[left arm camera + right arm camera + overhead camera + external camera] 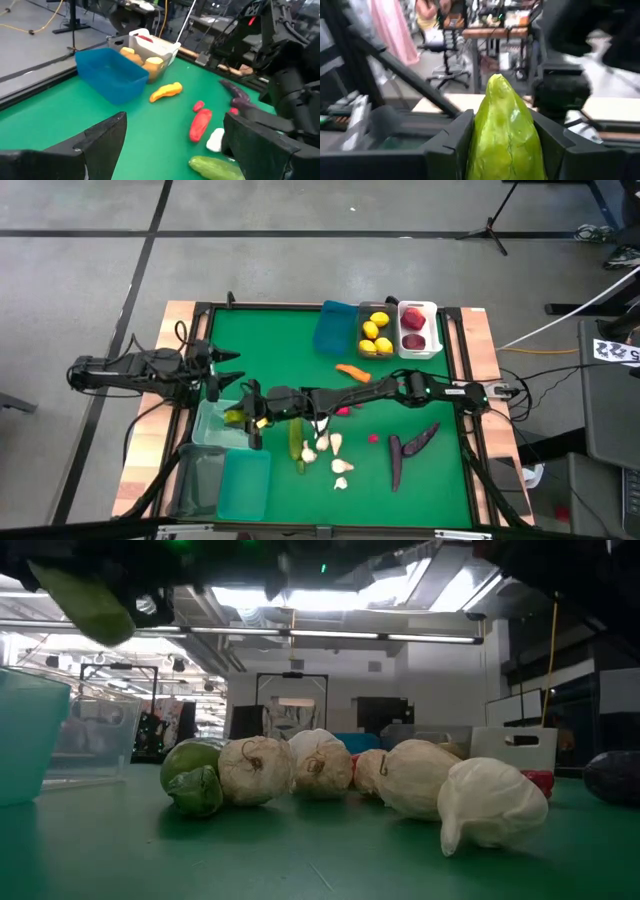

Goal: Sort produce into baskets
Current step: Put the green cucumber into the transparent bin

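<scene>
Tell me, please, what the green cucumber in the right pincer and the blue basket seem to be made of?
Cucumber: likely moulded plastic; glossy skin with a raised seam. Blue basket: probably plastic; smooth, thin, evenly coloured walls with a slight sheen.

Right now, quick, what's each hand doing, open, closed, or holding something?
Left hand: open, holding nothing, at the table's left edge.
Right hand: closed on a green cucumber, above the pale clear basket.
</scene>
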You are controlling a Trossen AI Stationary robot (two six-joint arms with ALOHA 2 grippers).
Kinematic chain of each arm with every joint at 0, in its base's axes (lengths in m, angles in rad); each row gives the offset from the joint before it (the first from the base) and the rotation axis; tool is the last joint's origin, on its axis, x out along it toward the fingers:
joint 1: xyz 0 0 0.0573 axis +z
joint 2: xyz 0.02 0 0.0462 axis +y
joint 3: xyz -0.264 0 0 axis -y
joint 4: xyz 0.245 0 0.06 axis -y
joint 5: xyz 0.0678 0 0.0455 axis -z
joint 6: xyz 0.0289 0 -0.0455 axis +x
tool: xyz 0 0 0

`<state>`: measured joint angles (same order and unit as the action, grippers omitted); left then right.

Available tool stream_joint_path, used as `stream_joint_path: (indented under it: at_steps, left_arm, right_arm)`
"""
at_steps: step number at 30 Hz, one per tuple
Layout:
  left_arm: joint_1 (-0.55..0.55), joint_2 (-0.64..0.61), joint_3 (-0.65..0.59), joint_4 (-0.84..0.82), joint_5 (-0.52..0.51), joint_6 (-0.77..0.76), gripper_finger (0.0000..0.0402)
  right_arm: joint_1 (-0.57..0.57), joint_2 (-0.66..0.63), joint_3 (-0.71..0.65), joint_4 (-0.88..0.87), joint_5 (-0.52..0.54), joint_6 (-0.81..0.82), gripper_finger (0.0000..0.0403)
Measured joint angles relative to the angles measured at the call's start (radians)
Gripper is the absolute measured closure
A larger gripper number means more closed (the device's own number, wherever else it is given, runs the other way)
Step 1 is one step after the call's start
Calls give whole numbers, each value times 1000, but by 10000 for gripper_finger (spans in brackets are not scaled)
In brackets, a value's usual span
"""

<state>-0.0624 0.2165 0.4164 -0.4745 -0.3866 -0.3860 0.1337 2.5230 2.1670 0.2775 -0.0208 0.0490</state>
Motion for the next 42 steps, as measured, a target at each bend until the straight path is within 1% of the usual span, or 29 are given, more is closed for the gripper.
stream_joint_path:
  at_steps: [6, 11, 18, 21, 23, 26, 29, 32, 39, 42]
  left_arm:
    - [0, 0, 0, -35, 0, -23, 73]
    - [0, 0, 0, -41, 0, -31, 73]
    - [0, 0, 0, -41, -4, -23, 73]
    - [0, 0, 0, -39, -35, -22, 73]
    - [0, 0, 0, -38, -56, -11, 73]
    - [0, 0, 0, -38, -58, -7, 73]
    - [0, 0, 0, -39, -59, -20, 73]
    - [0, 0, 6, -46, -59, -17, 73]
    - [0, 0, 57, -91, -60, -4, 73]
    - [0, 0, 58, -105, -60, -5, 73]
  right_arm:
    - [-19, 45, 0, 124, -32, 4, 251]
    - [-25, 54, -1, 131, -35, 1, 249]
    - [-24, 52, 0, 131, 10, -50, 215]
    - [-26, 52, 0, 134, 11, -55, 205]
    - [-29, 52, 0, 131, 9, -59, 199]
    - [-32, 58, 0, 136, 2, -56, 190]
    - [-30, 61, 0, 116, -44, -50, 181]
    - [-21, 21, -1, -18, -70, -55, 177]
    - [7, -175, 2, -616, -199, -161, 176]
    - [25, -210, 0, -812, -214, -282, 176]
